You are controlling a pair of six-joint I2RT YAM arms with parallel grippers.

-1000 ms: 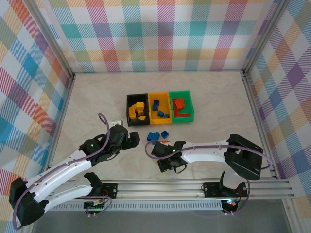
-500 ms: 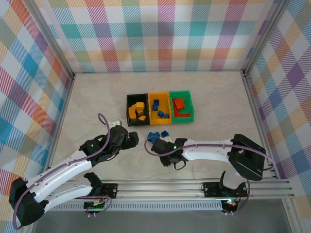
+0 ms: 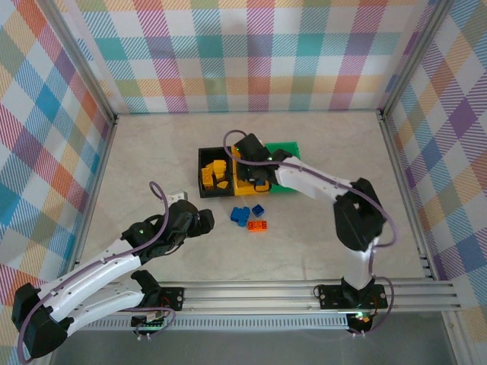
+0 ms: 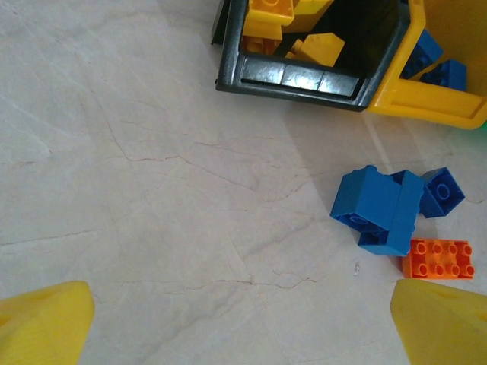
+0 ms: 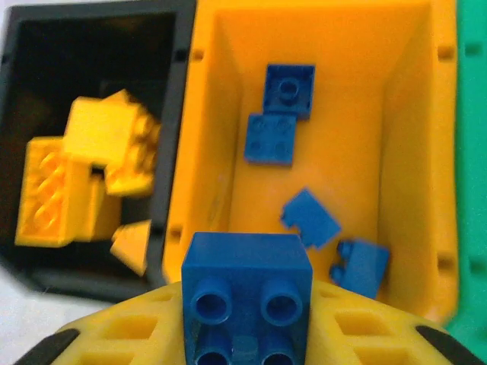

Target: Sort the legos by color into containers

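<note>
My right gripper (image 3: 253,169) hangs over the yellow-orange bin (image 5: 411,152), shut on a blue brick (image 5: 246,293) with its studs facing the camera. Several blue bricks (image 5: 270,137) lie in that bin. To its left, the black bin (image 5: 46,76) holds yellow bricks (image 5: 91,175); the green bin (image 3: 291,149) stands on its right. On the table in front of the bins lie a blue brick cluster (image 4: 377,209), a small blue brick (image 4: 443,192) and an orange-red brick (image 4: 437,258). My left gripper (image 4: 243,338) is open above bare table, left of those loose bricks.
The right arm (image 3: 319,182) stretches diagonally from the near right across the table to the bins, covering part of the green bin. The left arm (image 3: 114,258) lies along the near left. Checkered walls enclose the table, with a metal rail (image 3: 304,293) at the near edge.
The right arm swung from the loose bricks up over the yellow-orange bin with a blue brick in its fingers. The orange-red brick is uncovered. The left gripper barely shifted.
</note>
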